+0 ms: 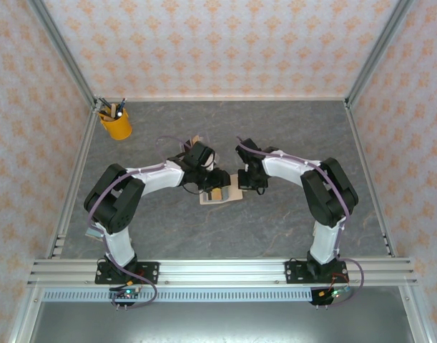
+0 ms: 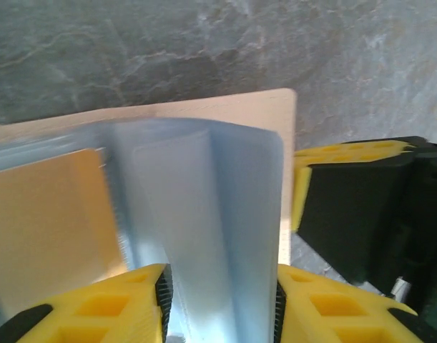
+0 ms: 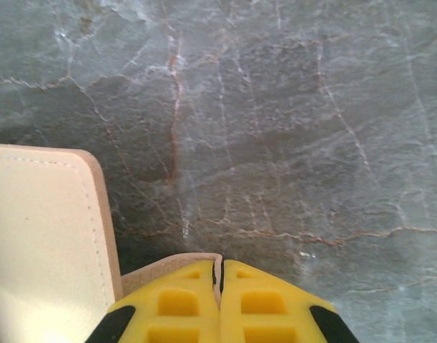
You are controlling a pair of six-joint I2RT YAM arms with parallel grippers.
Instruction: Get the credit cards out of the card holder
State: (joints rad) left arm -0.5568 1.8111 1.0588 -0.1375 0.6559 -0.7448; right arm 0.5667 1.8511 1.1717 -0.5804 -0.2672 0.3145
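Observation:
The tan card holder (image 1: 219, 194) lies open at the table's middle, between both grippers. My left gripper (image 2: 219, 286) is open around a raised fold of its blue-grey inner lining (image 2: 204, 207), with the tan outer panel (image 2: 239, 107) behind it. An orange-tan surface (image 2: 46, 214) left of the fold may be a credit card in a pocket; I cannot tell for sure. My right gripper (image 3: 220, 268) is shut on the holder's small closing tab (image 3: 168, 264), beside the holder's cream panel (image 3: 39, 243). In the top view the left gripper (image 1: 215, 179) and right gripper (image 1: 245, 180) meet over the holder.
A yellow cup of pens (image 1: 116, 123) stands at the back left corner. A small tan object (image 1: 197, 139) sits just behind the left wrist. Metal frame posts (image 1: 68, 71) and patterned walls bound the grey stone table (image 1: 297, 136).

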